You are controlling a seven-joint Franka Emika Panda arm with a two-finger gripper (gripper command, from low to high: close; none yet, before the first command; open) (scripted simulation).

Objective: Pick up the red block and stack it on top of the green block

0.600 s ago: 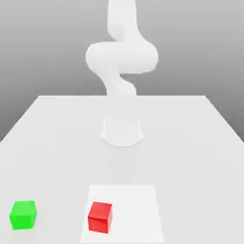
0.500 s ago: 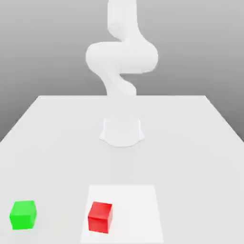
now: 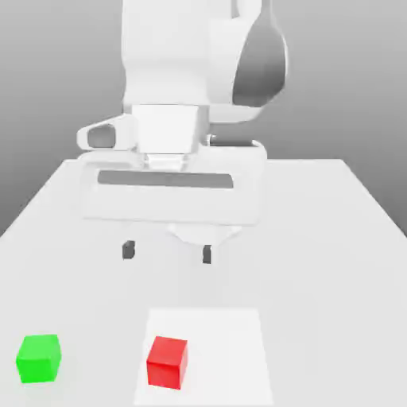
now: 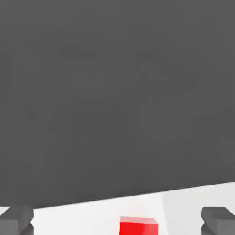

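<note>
Here, the gripper (image 3: 167, 253) is held above the white table (image 3: 318, 238) with its fingers (image 3: 128, 251) wide apart and empty. The small bright red cube (image 3: 167, 362) is set on a paler square patch (image 3: 230, 350), and the small bright green cube (image 3: 38, 358) is seen toward the exterior view's left.

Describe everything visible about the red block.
The red block is a small, plain bright red cube with smooth matte faces. It sits flat and upright on a lighter square patch of the white table, apart from the green block toward the exterior view's left. Nothing grips it; the open gripper hangs above.
</note>
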